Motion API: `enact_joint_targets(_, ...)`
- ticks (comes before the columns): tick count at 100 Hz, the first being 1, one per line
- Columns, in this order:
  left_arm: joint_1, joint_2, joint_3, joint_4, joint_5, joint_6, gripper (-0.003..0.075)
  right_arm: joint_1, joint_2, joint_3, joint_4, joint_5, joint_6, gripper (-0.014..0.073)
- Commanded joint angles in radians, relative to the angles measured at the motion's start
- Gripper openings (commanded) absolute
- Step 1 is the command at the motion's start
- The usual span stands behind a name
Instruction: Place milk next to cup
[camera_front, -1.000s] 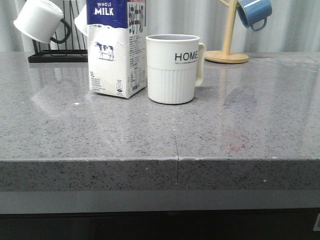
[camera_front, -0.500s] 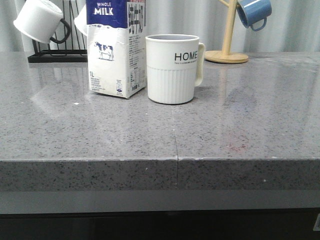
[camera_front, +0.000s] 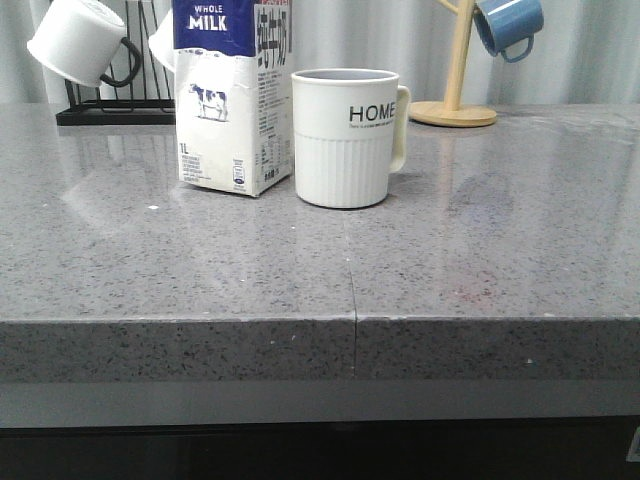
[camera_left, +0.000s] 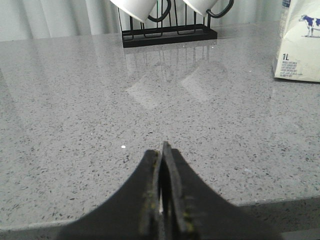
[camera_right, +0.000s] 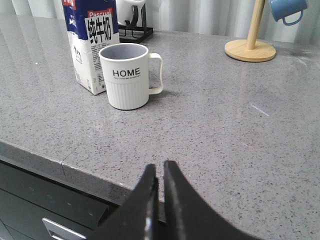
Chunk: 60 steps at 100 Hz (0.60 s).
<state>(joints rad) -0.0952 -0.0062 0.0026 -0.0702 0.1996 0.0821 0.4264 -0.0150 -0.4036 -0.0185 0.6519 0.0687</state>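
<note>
left gripper (camera_left: 161, 192): we see it pinched closed, holding nothing, low at the counter edge.
milk (camera_front: 233, 95): upright, at 9 o'clock of cup (camera_front: 346, 137), just beside it.
cup contents: looks empty.
right gripper (camera_right: 160, 192): fingers together, nothing held.
step: we judge placement done; next, keep clear.

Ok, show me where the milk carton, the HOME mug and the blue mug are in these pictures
milk carton (camera_front: 232, 120), front view, on the white front panel beside the cow picture.
HOME mug (camera_front: 342, 165), front view, on the ribbed lower half.
blue mug (camera_front: 508, 24), front view, on the side of its body, hanging on the wooden stand.
</note>
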Motion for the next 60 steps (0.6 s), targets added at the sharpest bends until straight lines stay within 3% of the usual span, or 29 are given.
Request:
enact_joint_targets(1, 0.001, -0.032, 0.042, -0.011, -0.085, -0.001, -0.0021, -0.001, 0.005, -0.026, 0.003, -0.072, -0.001, 0.0048)
enact_joint_targets(24, 0.001, -0.032, 0.042, -0.011, -0.085, -0.001, -0.0021, -0.003, 0.005, -0.008, 0.003, -0.1, -0.001, 0.0048)
enact_joint_targets(31, 0.001, -0.032, 0.042, -0.011, -0.085, -0.001, -0.0021, -0.028, 0.005, 0.024, -0.013, -0.173, -0.001, 0.0048)
enact_joint_targets(47, 0.001, -0.032, 0.042, -0.011, -0.085, -0.001, -0.0021, -0.172, 0.005, 0.171, -0.013, -0.432, -0.001, 0.0048)
enact_joint_targets(60, 0.001, -0.032, 0.042, -0.011, -0.085, -0.001, -0.0021, -0.323, 0.005, 0.275, 0.003, -0.547, -0.001, 0.0048)
